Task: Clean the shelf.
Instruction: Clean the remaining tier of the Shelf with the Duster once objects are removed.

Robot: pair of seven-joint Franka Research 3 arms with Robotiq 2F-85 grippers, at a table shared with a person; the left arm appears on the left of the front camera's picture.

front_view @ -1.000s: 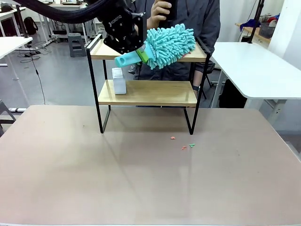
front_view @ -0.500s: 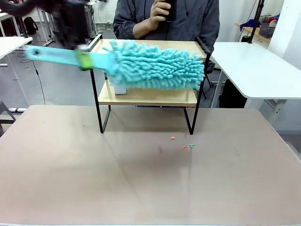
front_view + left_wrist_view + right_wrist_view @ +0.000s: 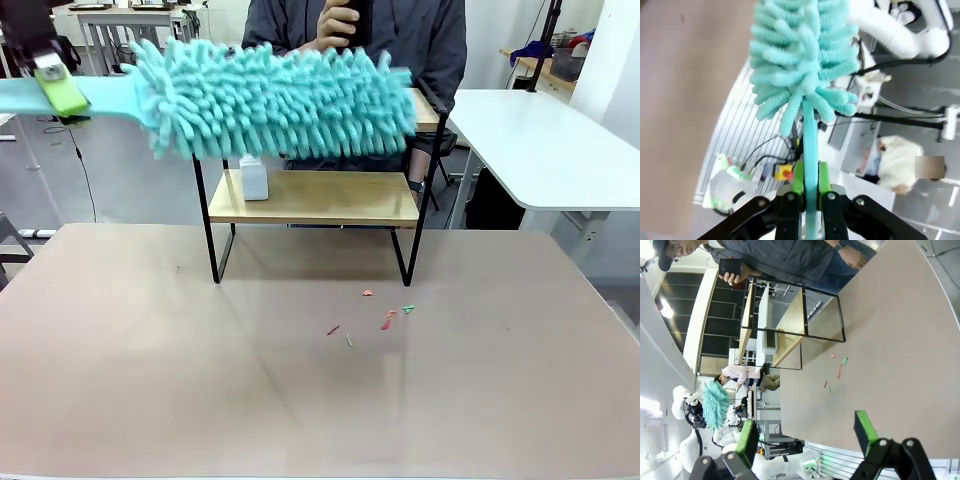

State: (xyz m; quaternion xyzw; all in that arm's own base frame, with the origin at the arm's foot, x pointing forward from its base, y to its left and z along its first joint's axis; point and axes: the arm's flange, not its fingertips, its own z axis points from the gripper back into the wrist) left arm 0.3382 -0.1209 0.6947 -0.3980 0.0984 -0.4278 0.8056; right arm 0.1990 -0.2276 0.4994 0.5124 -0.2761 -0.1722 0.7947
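The shelf (image 3: 315,198) stands at the far side of the table, and its top board is mostly hidden behind a teal fluffy duster (image 3: 275,100). The duster lies level in the air in front of that board, its handle running off to the left. My left gripper (image 3: 40,55) sits at the top left corner, blurred. In the left wrist view that gripper (image 3: 810,200) is shut on the duster's handle, with the fluffy head (image 3: 800,60) straight ahead. My right gripper (image 3: 806,437) is open and holds nothing, well back from the shelf (image 3: 790,325).
A small white box (image 3: 253,178) stands on the lower board at its left end. Small red and green scraps (image 3: 385,320) lie on the tan table in front of the shelf. A person (image 3: 400,40) stands behind the shelf holding a phone. A white table (image 3: 540,140) is at the right.
My left arm has swung the duster off the top board, out to the left and toward the camera. More scraps now lie on the table in front of the shelf.
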